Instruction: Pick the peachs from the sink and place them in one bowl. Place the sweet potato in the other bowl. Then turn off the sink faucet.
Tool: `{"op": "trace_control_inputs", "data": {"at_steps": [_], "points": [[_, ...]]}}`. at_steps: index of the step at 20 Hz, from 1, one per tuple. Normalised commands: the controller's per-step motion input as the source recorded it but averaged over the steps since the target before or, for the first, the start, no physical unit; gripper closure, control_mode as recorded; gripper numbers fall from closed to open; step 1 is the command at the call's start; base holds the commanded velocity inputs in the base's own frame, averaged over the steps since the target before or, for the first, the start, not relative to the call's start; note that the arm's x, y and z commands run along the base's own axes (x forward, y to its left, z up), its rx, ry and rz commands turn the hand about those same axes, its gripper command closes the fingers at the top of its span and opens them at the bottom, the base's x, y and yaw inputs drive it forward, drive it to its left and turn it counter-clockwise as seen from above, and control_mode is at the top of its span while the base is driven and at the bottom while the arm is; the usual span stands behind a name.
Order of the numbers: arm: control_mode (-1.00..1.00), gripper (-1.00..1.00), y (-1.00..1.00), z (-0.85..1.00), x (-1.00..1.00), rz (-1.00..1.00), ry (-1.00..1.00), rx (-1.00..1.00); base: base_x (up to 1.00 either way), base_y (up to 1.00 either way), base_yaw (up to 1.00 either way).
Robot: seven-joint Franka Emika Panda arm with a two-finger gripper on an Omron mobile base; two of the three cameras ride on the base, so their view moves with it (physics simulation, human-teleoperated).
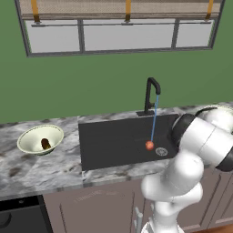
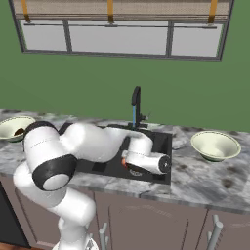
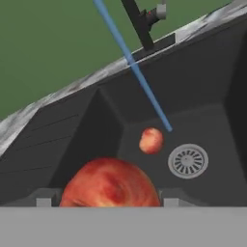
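Low over the black sink (image 3: 87, 135), my gripper (image 3: 108, 200) is shut on one peach (image 3: 111, 183), which looms large and orange-red between the fingertips (image 3: 43, 199). The held peach shows as a red sliver (image 2: 125, 163) under the hand in the right base view. A second peach (image 3: 151, 140) (image 1: 149, 145) lies on the basin floor beside the silver drain ring (image 3: 188, 160). The sweet potato (image 1: 45, 144) rests in the left bowl (image 1: 32, 136). The other bowl (image 2: 215, 145) stands on the counter right of the sink. Water (image 3: 132, 67) runs from the black faucet (image 1: 151, 93).
Grey marbled counter (image 1: 27, 168) surrounds the sink, with a green wall and a window behind. My arm (image 2: 93, 141) reaches across the basin's right side. Cabinet doors run below the counter's front edge.
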Motion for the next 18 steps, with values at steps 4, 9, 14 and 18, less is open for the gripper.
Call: {"op": "trace_control_inputs", "data": {"at_steps": [4,9,14,18], "points": [[-1.0,1.0,0.2,1.0,-0.71,-0.03,-0.33,0.07,0.0,0.0,0.0],[-1.0,1.0,0.32,1.0,-0.52,-0.04,-0.19,0.03,0.0,0.0,0.0],[-1.0,1.0,0.15,1.0,-0.45,-0.04,-0.18,0.0,0.0,0.0,0.0],[-1.0,1.0,-0.2,0.79,-0.27,-0.13,-0.12,0.0,0.0,0.0,0.0]]}}
